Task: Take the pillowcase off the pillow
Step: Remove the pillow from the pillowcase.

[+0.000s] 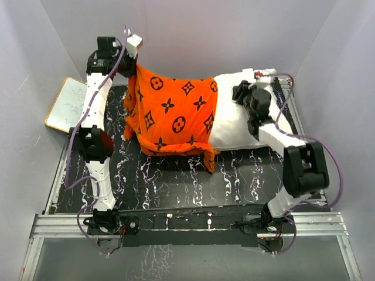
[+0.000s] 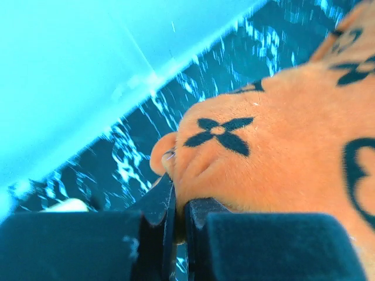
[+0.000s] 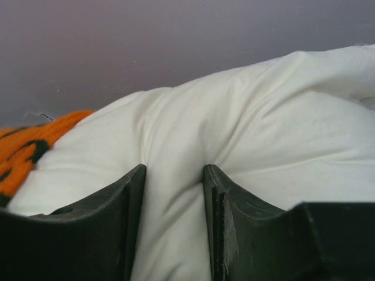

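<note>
Nearest, the two arm bases sit on a metal rail (image 1: 187, 221), and beyond it a broad band of the dark, white-veined table (image 1: 176, 178) lies open across its whole width. Past that band the pillow (image 1: 237, 126) lies crosswise on the far half of the table. The orange pillowcase (image 1: 176, 111) covers its left and middle parts. The case's open edge crosses the pillow right of centre, and the white right end is bare. A loose flap of the case hangs off the near side onto the table.

The case carries black flower, circle and diamond marks; no letters can be read. A small red mark shows on the right gripper's wrist camera, too small to read.

The right gripper (image 3: 174, 175) presses into the bare white end, with a ridge of pillow cloth pinched between its part-closed jaws. The left gripper (image 2: 177, 202) is at the far left corner, its jaws tight together on a pinch of orange plush, lifted above the table.

Left of the table lies a white board (image 1: 67, 104) with faint, unreadable scribbles. The back wall (image 1: 193, 35) rises close behind the pillow.
</note>
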`<state>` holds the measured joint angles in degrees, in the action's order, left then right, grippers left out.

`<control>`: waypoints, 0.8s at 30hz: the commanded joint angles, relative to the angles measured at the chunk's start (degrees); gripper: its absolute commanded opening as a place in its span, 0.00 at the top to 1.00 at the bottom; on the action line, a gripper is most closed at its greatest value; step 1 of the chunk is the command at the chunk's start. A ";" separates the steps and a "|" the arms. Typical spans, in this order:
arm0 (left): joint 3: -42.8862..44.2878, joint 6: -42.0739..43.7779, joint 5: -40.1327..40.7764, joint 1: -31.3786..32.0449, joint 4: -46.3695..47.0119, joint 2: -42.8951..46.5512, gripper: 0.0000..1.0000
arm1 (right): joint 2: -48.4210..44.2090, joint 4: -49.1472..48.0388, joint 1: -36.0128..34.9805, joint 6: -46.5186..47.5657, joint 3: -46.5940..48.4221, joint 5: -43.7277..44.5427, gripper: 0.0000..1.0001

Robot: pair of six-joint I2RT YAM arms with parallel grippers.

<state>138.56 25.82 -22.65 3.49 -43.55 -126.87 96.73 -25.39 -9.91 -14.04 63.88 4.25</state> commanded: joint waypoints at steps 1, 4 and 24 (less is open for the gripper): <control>5.93 -3.86 7.15 4.34 11.98 11.56 1.00 | -9.82 -16.19 -4.14 -1.21 -19.29 -3.51 0.57; 2.50 -4.52 7.28 6.60 15.21 16.35 1.00 | -15.27 -19.22 -8.16 0.27 -29.20 -2.25 0.59; -39.92 -9.28 -15.34 10.31 8.95 55.09 1.00 | -25.51 10.99 -6.37 -7.33 -10.99 14.84 0.02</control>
<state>97.54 15.88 -30.72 12.80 -37.54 -74.43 63.31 -22.79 -18.81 -22.85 41.80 17.74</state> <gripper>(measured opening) 0.014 0.982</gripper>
